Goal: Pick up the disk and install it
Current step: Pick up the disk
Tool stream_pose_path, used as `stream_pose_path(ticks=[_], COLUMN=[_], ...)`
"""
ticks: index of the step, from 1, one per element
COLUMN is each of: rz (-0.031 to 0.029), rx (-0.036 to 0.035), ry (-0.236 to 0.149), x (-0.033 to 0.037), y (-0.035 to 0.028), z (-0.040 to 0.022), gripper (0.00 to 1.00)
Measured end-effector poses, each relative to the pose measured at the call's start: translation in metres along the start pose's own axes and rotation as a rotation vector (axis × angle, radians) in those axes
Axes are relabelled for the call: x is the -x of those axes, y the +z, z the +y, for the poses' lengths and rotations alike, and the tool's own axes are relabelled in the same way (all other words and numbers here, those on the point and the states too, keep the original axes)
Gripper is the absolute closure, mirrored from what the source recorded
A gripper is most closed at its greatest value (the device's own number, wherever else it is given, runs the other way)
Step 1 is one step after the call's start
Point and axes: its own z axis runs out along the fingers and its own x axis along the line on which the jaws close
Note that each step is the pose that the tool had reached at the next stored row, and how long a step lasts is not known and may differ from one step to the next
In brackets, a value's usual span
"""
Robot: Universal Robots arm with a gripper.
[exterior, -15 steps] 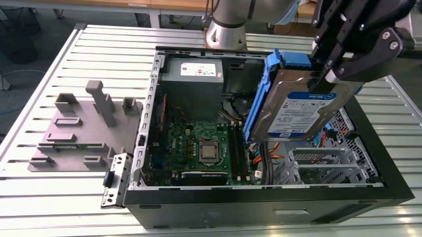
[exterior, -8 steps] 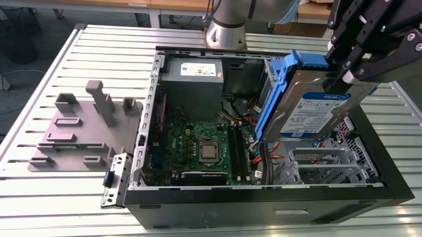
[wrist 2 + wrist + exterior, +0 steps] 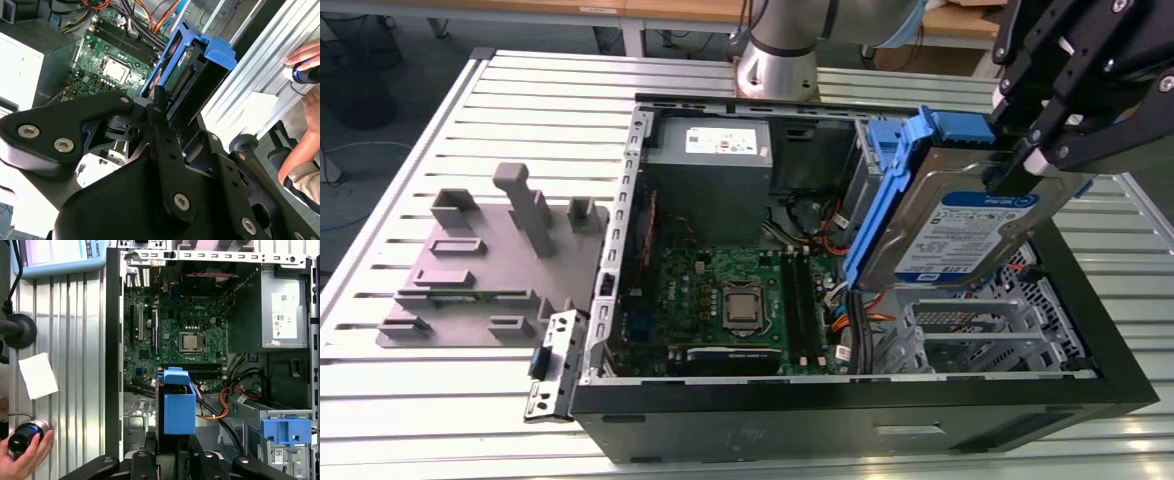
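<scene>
Exterior view: grips the disk (image 3: 958, 225) in the clenched fingers of the gripper (image 3: 1034, 178), tilted on edge above the open computer case (image 3: 854, 425), toward the exterior view's right. Motherboard (image 3: 720, 295) on the case floor to the exterior view's left, power supply (image 3: 714, 145) at the far wall.

Second wrist view: looks along the fingers (image 3: 160, 125) onto the disk's blue rail end, motherboard beyond.

First wrist view: disk over the case floor just beside the motherboard; bare blue bracket (image 3: 285, 432) nearby; person's hand (image 3: 25, 460) outside the case.
</scene>
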Motion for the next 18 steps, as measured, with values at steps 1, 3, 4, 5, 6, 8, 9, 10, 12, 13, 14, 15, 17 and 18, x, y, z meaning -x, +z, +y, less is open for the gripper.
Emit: stream_pose_path(ticks=[1,3,4,5,6,8,9,10,12,13,14,15,17,18], rz=[0.0000,-0.0001,-0.0001,-0.0001,-0.0003,0.0000,0.0001,0.0001,0.0000,0.0000,-0.0001,-0.0001,-0.0003,-0.0002], rx=[0.0000,0.0000,0.0000,0.0000,0.0000,0.0000,0.0000,0.0000,0.0000,0.0000,0.0000,0.0000,0.0000,0.0000], ry=[0.000,0.000,0.000,0.000,0.000,0.000,0.000,0.000,0.000,0.000,0.000,0.000,0.000,0.000], x=[-0.0008,-0.0023,-0.0031,-0.0038,-0.0043,-0.0045,-0.0045,-0.0045,-0.0046,-0.0046,-0.0046,-0.0046,-0.0046,-0.0047], y=[0.0003,0.0012,0.0017,0.0022,0.0027,0.0030,0.0030,0.0030,0.0031,0.0031,0.0031,0.0033,0.0042,0.0050], z=[-0.0005,-0.0014,-0.0020,-0.0025,-0.0029,-0.0040,-0.0042,-0.0042,-0.0043,-0.0043,-0.0043,-0.0044,-0.0044,-0.0044], gripper=[0.65,0.65,0.65,0.65,0.65,0.65,0.65,0.65,0.65,0.65,0.65,0.65,0.65,0.65])
